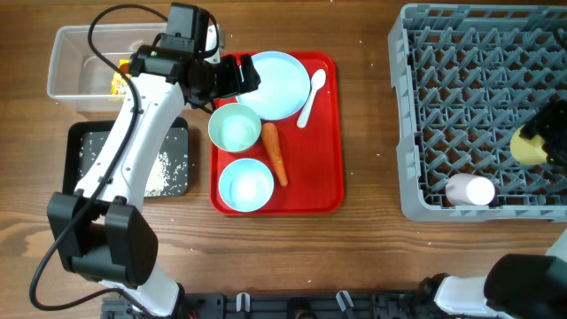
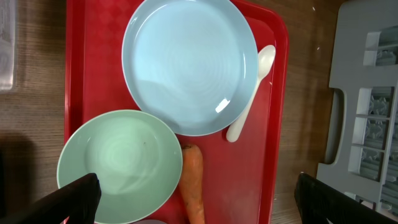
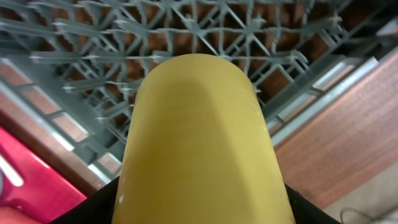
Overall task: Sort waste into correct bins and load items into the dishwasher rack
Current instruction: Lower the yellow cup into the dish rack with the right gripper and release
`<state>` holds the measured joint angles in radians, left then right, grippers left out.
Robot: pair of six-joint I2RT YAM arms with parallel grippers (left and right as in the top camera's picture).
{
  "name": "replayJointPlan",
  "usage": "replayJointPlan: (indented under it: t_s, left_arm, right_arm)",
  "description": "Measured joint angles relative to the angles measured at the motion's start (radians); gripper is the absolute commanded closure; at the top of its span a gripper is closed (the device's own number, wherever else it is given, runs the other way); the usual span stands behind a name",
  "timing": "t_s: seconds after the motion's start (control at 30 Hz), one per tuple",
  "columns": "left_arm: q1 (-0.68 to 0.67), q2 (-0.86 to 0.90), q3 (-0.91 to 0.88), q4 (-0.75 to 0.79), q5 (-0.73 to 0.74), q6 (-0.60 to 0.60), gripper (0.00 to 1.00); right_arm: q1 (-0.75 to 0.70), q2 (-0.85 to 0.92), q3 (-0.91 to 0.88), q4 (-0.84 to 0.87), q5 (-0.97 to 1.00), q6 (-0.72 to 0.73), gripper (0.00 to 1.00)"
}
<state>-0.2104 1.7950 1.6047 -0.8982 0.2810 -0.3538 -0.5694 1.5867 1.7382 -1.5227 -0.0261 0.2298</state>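
On the red tray [image 1: 330, 177] lie a pale-blue plate [image 1: 282, 86], two pale bowls [image 1: 235, 128] [image 1: 245, 185], an orange carrot [image 1: 275, 152] and a white spoon [image 1: 312, 96]. My left gripper [image 1: 236, 77] is open and empty, hovering above the plate's left edge. The left wrist view shows the plate [image 2: 189, 62], a bowl [image 2: 117, 163], the carrot [image 2: 193, 183] and the spoon [image 2: 252, 93] between the open jaws [image 2: 198, 194]. My right gripper [image 1: 542, 142] is shut on the yellow cup [image 1: 529, 147] [image 3: 199, 143] over the grey rack [image 1: 469, 97] [image 3: 186, 37]. A pink cup [image 1: 469, 190] lies in the rack.
The clear tub [image 1: 75, 55] at the far left holds a yellow wrapper [image 1: 118, 85]. The black tray [image 1: 84, 142] in front of it holds rice grains [image 1: 161, 173]. Bare wooden table lies between the red tray and the rack.
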Motion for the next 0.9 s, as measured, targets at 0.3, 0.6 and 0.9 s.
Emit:
replayJointPlan:
  t_s: [0.3,0.6,0.9]
  left_arm:
    - [0.0,0.0,0.0,0.0,0.0,0.0,0.0]
    - [0.0,0.0,0.0,0.0,0.0,0.0,0.0]
    - [0.0,0.0,0.0,0.0,0.0,0.0,0.0]
  right_arm:
    - [-0.073,0.197,-0.04,0.021,0.027,-0.004,0.5]
    - [-0.093,0.263,-0.177,0.082,0.027,-0.011,0.5]
    - [-0.16,0.263,-0.188,0.145,0.031,-0.016,0.51]
